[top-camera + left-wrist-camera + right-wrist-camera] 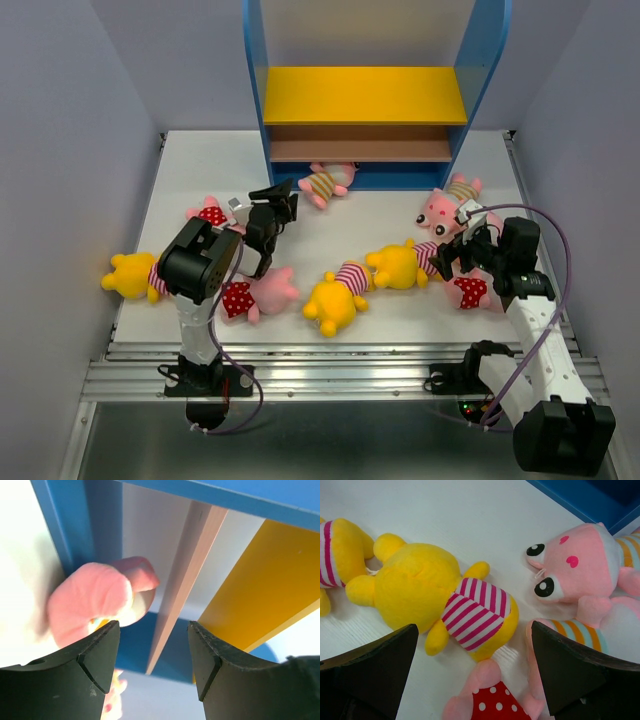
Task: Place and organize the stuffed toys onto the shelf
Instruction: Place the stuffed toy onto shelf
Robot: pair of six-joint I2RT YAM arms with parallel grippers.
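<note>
Up at twelve o'clock on the table [350, 225] stands the shelf [365, 95]. The left gripper [283, 197] has its jaws parted and grips nothing. A tan-striped pig [325, 183] lies at its two o'clock, by the front of the blue base. The left wrist view shows pink plush beyond the fingertips [102, 650], not between them. The right gripper [474, 630] is spread wide and empty above a yellow bear [420, 590] in a red-striped shirt. A second striped pig [580, 565] lies at its two o'clock and a red-dotted pig [492, 702] at six. Another bear [135, 277] lies at the table's nine o'clock edge.
</note>
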